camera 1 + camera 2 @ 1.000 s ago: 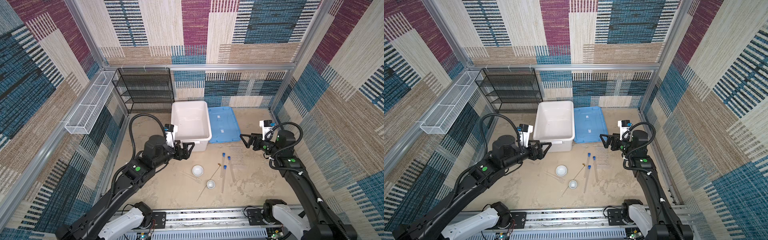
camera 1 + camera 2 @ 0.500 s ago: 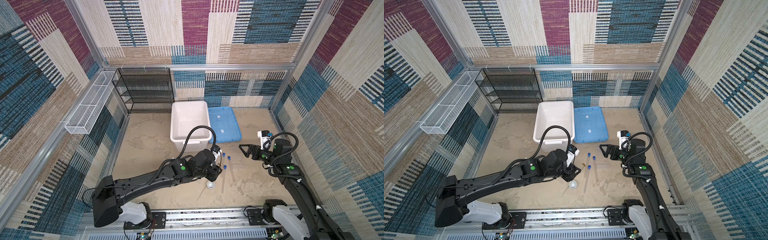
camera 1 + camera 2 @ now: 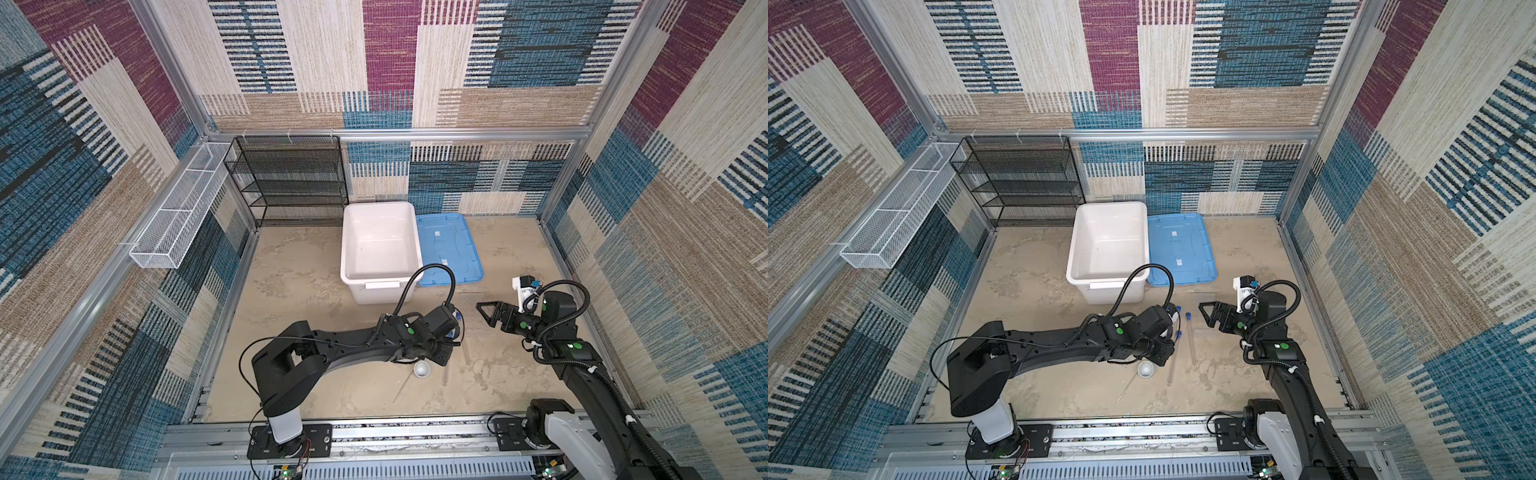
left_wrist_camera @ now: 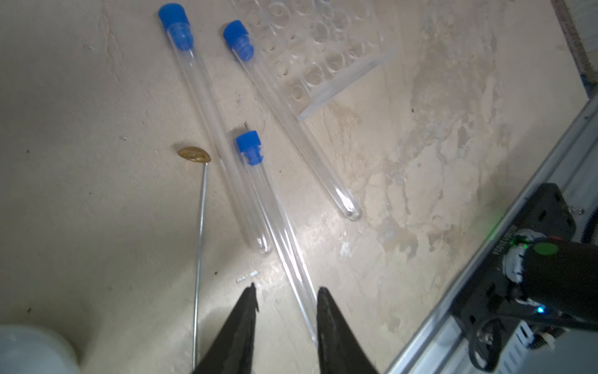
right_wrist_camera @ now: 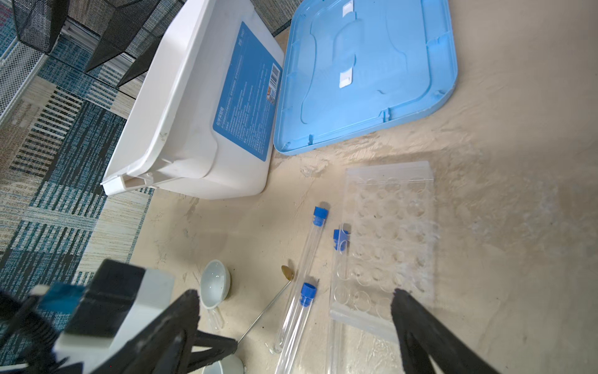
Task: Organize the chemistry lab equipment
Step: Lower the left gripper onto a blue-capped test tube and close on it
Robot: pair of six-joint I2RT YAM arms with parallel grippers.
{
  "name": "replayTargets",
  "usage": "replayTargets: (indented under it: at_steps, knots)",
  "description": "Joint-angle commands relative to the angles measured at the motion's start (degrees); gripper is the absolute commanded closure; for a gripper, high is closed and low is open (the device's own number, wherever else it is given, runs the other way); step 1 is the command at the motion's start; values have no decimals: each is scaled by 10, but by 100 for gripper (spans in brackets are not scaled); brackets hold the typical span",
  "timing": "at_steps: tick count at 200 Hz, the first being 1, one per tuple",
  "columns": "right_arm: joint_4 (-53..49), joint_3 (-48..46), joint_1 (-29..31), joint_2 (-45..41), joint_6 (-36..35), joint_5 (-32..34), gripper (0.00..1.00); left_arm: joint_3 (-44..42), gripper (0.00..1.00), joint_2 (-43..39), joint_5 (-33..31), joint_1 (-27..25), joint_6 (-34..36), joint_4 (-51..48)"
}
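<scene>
Both top views are bright, evenly lit from above and sharp; straight lines bow toward the edges, shadows soft and faint. Left wrist view: hot glare on the tabletop (image 4: 323,236) just ahead of the left gripper (image 4: 288,288) fingers (image 4: 239,330), dim shadow beside them, white dish (image 4: 26,349) there out of focus. Right wrist view: right gripper (image 5: 294,293) fingers (image 5: 417,327) dark and blurred, clear tube rack (image 5: 385,233) ahead of them in soft shadow, corners stretched.

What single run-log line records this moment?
left end effector: jaws apart, above blue-capped tube | right end effector: open, empty | white bin: empty
</scene>
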Motion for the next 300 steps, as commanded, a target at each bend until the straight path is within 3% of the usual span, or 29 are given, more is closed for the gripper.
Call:
replayTargets:
  at_steps: [1, 61, 140, 207, 267, 300]
  knots:
    - [23, 2, 1, -2, 7, -8, 6, 26, 70, 20, -12, 4, -5, -2]
    - [23, 5, 0, 4, 6, -1, 6, 97, 74, 89, -44, 10, -9, -69]
    - [21, 3, 0, -2, 4, 10, 5, 132, 77, 132, -23, 23, -14, -93]
    - [20, 3, 1, -4, 3, 11, 5, 174, 82, 163, -41, 23, -22, -140]
    - [21, 1, 1, -10, 5, 17, 5, 198, 75, 189, -29, 22, -17, -156]
    - [19, 4, 1, -11, 5, 18, 5, 211, 76, 202, -27, 22, -17, -166]
